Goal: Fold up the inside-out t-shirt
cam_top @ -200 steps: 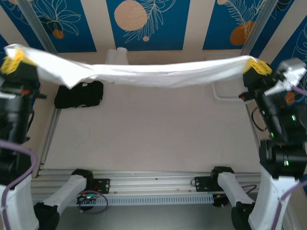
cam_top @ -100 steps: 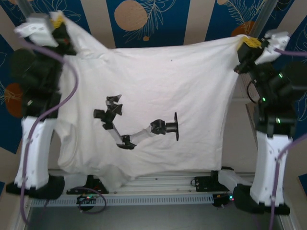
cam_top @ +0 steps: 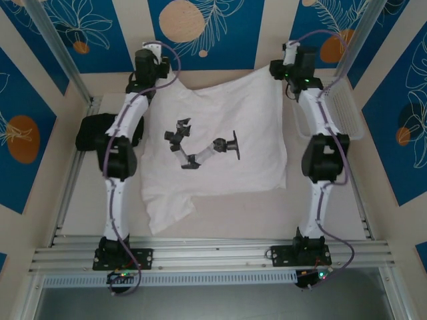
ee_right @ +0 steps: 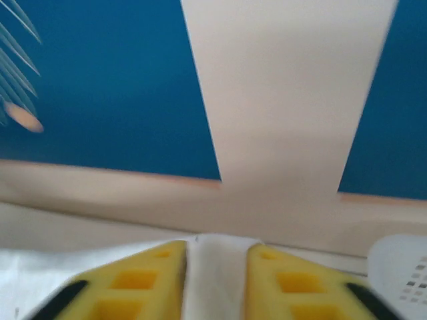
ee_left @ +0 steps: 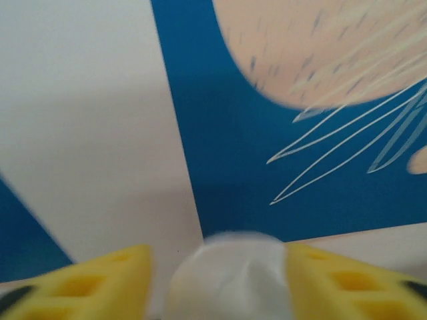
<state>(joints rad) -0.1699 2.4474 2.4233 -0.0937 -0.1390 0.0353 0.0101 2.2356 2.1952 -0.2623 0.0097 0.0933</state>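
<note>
Over the bench [cam_top: 220, 220] the white t-shirt [cam_top: 257, 127] is spread well into the near half, its far corners up in the air at the two tools. A black garment [cam_top: 90, 133] sits at the left edge. The left tool [ee_left: 217, 280] is spread around a bunch of the shirt — the right tool [ee_right: 217, 273] stands narrower with a fold filling its gap; whether it pinches, I cannot tell.

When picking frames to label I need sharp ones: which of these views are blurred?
Top external: sharp and evenly lit, the white t-shirt crisp. Left wrist: soft throughout, yellow fingers and the cloth between them badly out of focus. Right wrist: fingers blurred too, the wall smeared.
</note>
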